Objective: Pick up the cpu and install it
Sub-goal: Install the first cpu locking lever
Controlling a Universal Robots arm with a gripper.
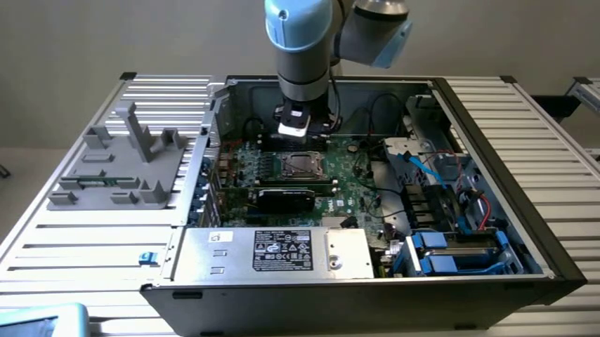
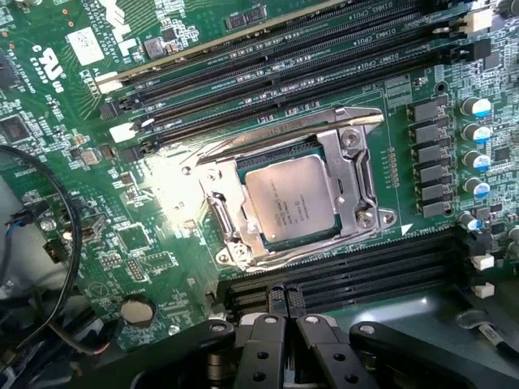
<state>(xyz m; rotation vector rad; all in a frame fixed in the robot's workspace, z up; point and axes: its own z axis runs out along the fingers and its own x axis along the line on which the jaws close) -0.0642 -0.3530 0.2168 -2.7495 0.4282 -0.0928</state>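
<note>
The cpu (image 2: 293, 200), a silvery square chip, lies flat inside the metal-framed socket (image 2: 349, 174) on the green motherboard (image 2: 154, 170). The exterior view has the cpu (image 1: 299, 165) in the middle of the open computer case. My gripper (image 2: 282, 320) hangs above the board just beside the socket, its black fingers (image 2: 262, 344) pressed together with nothing between them. Seen from outside, the gripper (image 1: 294, 130) is a short way above and behind the socket.
Black memory slots (image 2: 340, 271) run along both sides of the socket. A black cable (image 2: 69, 235) loops nearby. A silver power supply box (image 1: 272, 251) fills the case's front, drive bays (image 1: 440, 249) sit at the exterior view's right, and a grey fixture (image 1: 126, 165) stands at its left.
</note>
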